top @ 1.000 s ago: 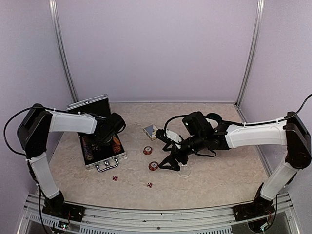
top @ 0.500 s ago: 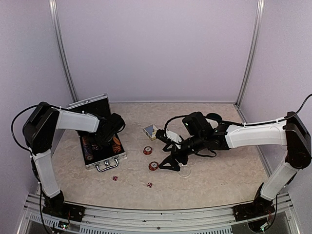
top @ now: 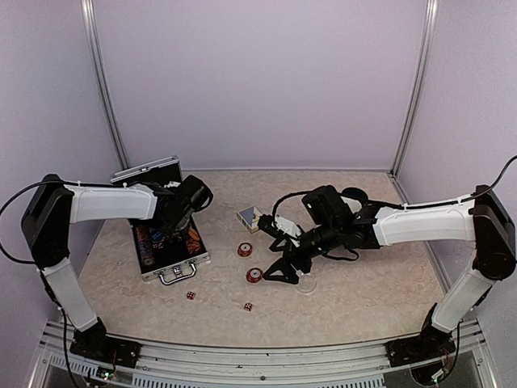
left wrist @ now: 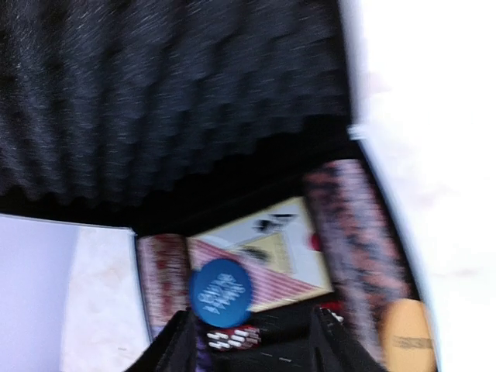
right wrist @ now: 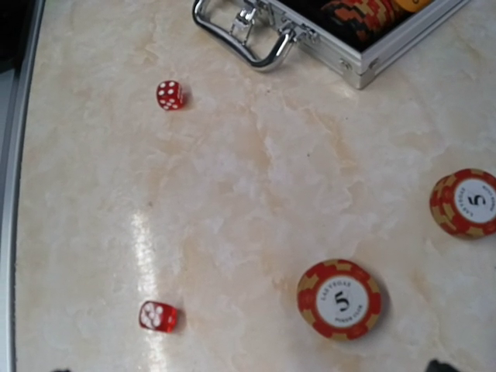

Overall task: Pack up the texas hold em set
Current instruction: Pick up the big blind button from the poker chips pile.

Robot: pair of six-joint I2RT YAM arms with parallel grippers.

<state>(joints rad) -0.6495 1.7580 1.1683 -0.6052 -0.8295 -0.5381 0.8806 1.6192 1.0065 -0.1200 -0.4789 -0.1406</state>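
Observation:
The silver ribbed briefcase (top: 174, 263) lies open at the left, its lid (top: 148, 172) raised behind it. My left gripper (top: 173, 226) hovers over its tray, open and empty. The blurred left wrist view shows my left gripper (left wrist: 252, 350) above a card box (left wrist: 267, 256), chip rows (left wrist: 353, 225), a blue disc (left wrist: 220, 291) and an orange disc (left wrist: 407, 337). My right gripper (top: 282, 271) is open and low over the table, just right of a red-and-white chip (top: 254, 276) (right wrist: 339, 298). A second chip (top: 245, 250) (right wrist: 467, 201), two red dice (top: 191, 295) (top: 248, 306) and a card box (top: 249, 218) lie loose. A clear disc (top: 307, 284) lies by the right gripper.
The two dice also show in the right wrist view (right wrist: 170, 94) (right wrist: 158, 316), with the case handle (right wrist: 248, 35) at the top. A dark round thing (top: 353, 194) sits behind the right arm. Purple walls close in the table on three sides.
My left gripper has lifted and shifted a little to the right over the case, and its arm has swung. The right arm and the loose pieces have not moved.

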